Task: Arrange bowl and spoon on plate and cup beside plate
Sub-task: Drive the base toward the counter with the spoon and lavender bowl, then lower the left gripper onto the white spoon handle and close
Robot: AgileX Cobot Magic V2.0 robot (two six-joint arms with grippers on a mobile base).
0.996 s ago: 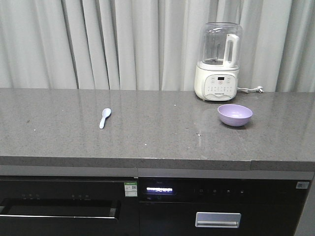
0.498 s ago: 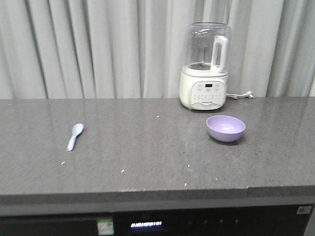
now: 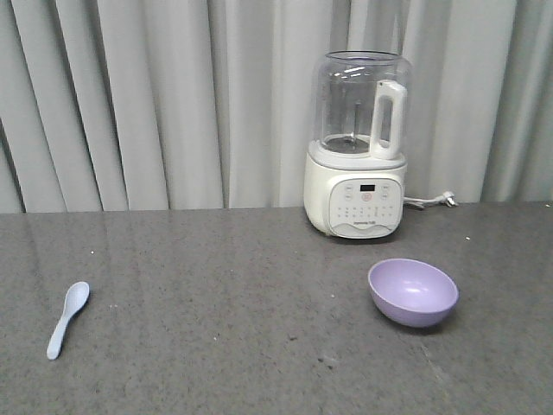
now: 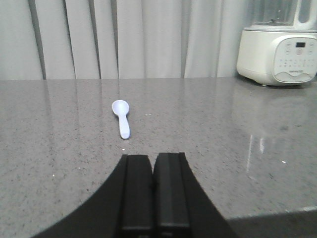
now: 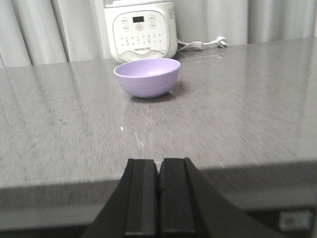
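A lavender bowl sits upright on the grey counter, right of centre; the right wrist view shows the bowl well ahead of my right gripper, which is shut and empty. The pale spoon lies flat at the counter's left. In the left wrist view the spoon lies ahead and slightly left of my left gripper, also shut with nothing in it. The plate and the cup are out of view.
A white blender with a clear jug stands at the back of the counter, its cord trailing right. Grey curtains hang behind. The counter's front edge lies just under my right gripper.
The front view has moved closer to the counter: the oven fronts below have dropped out of sight and the bowl, spoon and blender appear larger. Nothing on the counter has shifted.
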